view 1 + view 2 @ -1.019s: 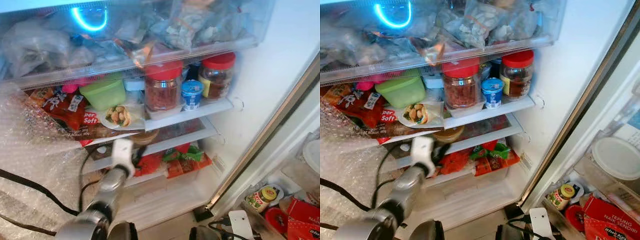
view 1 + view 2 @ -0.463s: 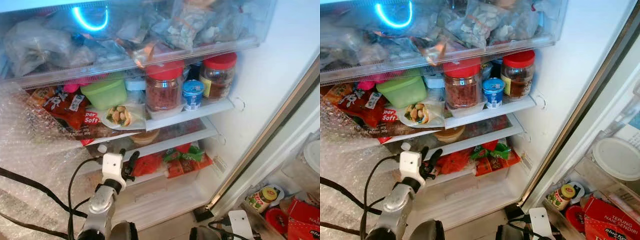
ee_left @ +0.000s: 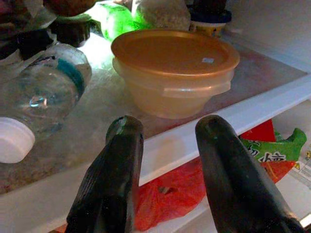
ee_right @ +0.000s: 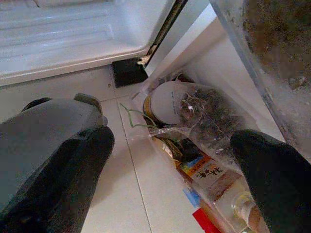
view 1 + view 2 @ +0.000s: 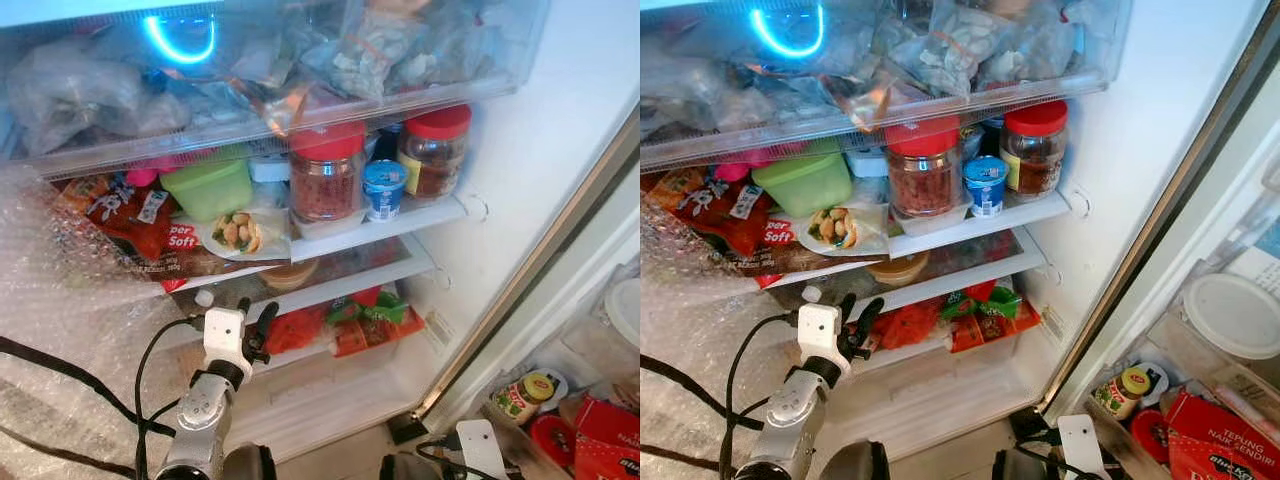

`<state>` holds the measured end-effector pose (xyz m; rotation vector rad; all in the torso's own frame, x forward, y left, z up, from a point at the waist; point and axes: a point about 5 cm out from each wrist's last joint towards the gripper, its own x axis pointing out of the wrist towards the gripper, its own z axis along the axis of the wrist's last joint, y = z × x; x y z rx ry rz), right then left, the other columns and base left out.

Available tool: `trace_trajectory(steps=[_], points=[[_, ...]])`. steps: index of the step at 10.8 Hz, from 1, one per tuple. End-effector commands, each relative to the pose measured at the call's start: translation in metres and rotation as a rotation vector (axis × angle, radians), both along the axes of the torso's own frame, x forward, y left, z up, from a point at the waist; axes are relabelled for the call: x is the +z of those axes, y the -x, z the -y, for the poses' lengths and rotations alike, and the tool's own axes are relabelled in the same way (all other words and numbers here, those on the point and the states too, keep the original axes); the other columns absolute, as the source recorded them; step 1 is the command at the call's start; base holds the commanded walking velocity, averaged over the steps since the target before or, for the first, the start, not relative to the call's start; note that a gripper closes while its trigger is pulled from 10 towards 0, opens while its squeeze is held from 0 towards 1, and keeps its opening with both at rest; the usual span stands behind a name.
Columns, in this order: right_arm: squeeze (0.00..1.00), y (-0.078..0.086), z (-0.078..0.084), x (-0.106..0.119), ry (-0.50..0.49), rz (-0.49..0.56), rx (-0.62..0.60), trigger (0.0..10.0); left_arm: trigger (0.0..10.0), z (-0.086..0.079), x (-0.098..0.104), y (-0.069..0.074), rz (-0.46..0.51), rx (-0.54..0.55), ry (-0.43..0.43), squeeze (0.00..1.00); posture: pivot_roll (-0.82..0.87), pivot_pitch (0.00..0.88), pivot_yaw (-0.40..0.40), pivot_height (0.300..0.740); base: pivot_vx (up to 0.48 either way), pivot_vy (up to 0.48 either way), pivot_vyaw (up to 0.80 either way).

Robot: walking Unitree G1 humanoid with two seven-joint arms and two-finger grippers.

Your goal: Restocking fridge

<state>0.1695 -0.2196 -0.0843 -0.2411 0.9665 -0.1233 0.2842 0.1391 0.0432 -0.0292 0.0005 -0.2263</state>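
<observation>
The fridge stands wide with a white middle shelf [image 5: 340, 285]. My left gripper [image 5: 256, 318] hovers just before that shelf's front edge, open and with nothing between its fingers [image 3: 121, 160]. Straight ahead of it on the shelf is an orange lidded bowl [image 3: 175, 73], also visible as the bowl [image 5: 290, 272]. Beside the bowl a clear water bottle [image 3: 43, 97] lies on its side, white cap outward. Red and green snack packets [image 5: 350, 320] fill the shelf below. My right gripper [image 4: 170, 165] hangs open and holds nothing, low over the tiled floor by the fridge door.
On the upper shelf stand two red-lidded jars [image 5: 325, 170], a blue cup [image 5: 383, 188], a green box [image 5: 208, 185] and snack bags [image 5: 130, 215]. Bubble wrap [image 5: 60, 300] covers the left. Door bins at right hold a small jar [image 5: 520, 395] and red boxes [image 5: 600, 430]. Black cables trail from the left arm.
A second ago the left gripper reached in at the middle shelf; it has drawn back and down and turned its wrist. Over the last half second it moved.
</observation>
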Motion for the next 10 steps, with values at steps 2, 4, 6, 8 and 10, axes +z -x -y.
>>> trace_trajectory(steps=[2,4,6,8,10], points=[[0.0,0.007,-0.0053,-0.0041,-0.011,-0.022,0.013,10.0,10.0,0.0006,-0.0034,0.0053,-0.024,-0.006,0.001,0.0,-0.06,0.005,0.023,0.651,-0.279,0.0,0.0],[0.0,0.0073,-0.0056,-0.0043,-0.012,-0.023,0.015,10.0,10.0,-0.0001,-0.0032,0.0062,-0.028,-0.005,-0.003,0.0,-0.06,0.005,0.023,0.651,-0.277,0.0,0.0],[0.0,0.0091,-0.006,-0.0051,-0.014,-0.027,0.018,10.0,10.0,-0.0017,-0.0043,0.0081,-0.036,-0.004,-0.005,0.0,-0.05,0.0,0.028,0.651,-0.276,0.0,0.0],[0.0,0.0098,-0.006,-0.0054,-0.014,-0.03,0.024,10.0,10.0,-0.0029,-0.0045,0.0083,-0.041,-0.001,-0.007,0.0,-0.05,0.0,0.027,0.651,-0.272,0.0,0.0],[0.0,0.0079,-0.0064,-0.0047,-0.014,-0.025,0.025,10.0,10.0,-0.0045,-0.0051,0.0083,-0.048,0.012,-0.001,0.0,-0.05,0.008,0.02,0.651,-0.264,0.0,0.0]])
